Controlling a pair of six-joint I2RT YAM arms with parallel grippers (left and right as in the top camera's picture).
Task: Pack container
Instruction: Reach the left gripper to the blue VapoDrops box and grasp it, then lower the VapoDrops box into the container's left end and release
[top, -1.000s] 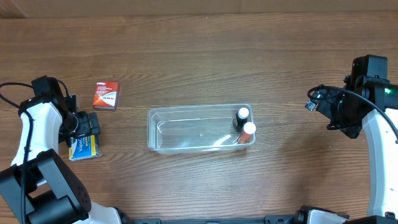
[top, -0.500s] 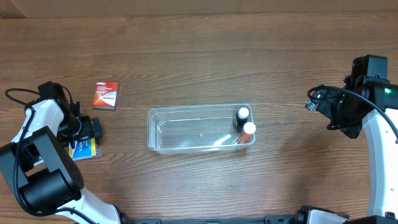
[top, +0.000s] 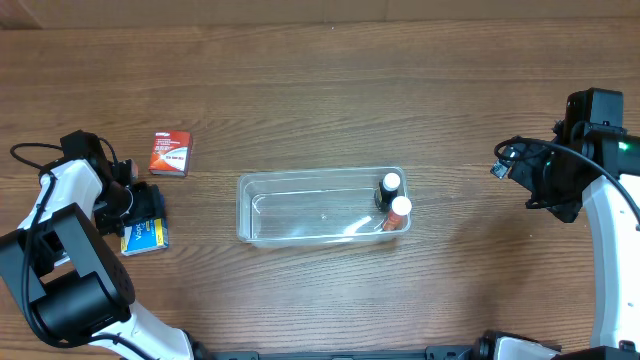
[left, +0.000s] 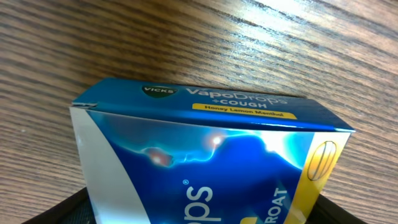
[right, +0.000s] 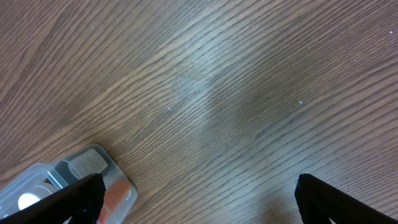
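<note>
The clear plastic rectangular container (top: 300, 222) with rounded corners lies lengthwise across the middle of the brown wooden table (top: 320, 80). Two small bottles sit at its right end, close together. A black bottle with a white cap (top: 389, 186) is toward the far wall, and an orange bottle with a white cap (top: 398, 210) is just in front of it, in the near right corner.

Left of the container and well apart from it, a small red and white cardboard box (top: 171, 154) lies flat on the wood. Closer to the table's left edge and nearer the front, a blue cardboard box (top: 147, 236) printed "Vicks VapoDrops + Cough" lies slightly askew, with the left gripper (top: 141, 212) down over it. The lower middle of the left wrist view is filled by this box, which carries a yellow band reading "Honey Lemon Menthol". Dark finger parts show only at the two lower corners, one on each side of the box. The jaws seem to be clamped on its sides, though the contact itself lies outside the view.

The right gripper (right: 198, 190) hangs over bare wood at the right side of the table, well apart from the container. Its black fingers (right: 78, 196) stand wide apart with nothing between them, and the container's right end shows in the lower left corner of that view
</note>
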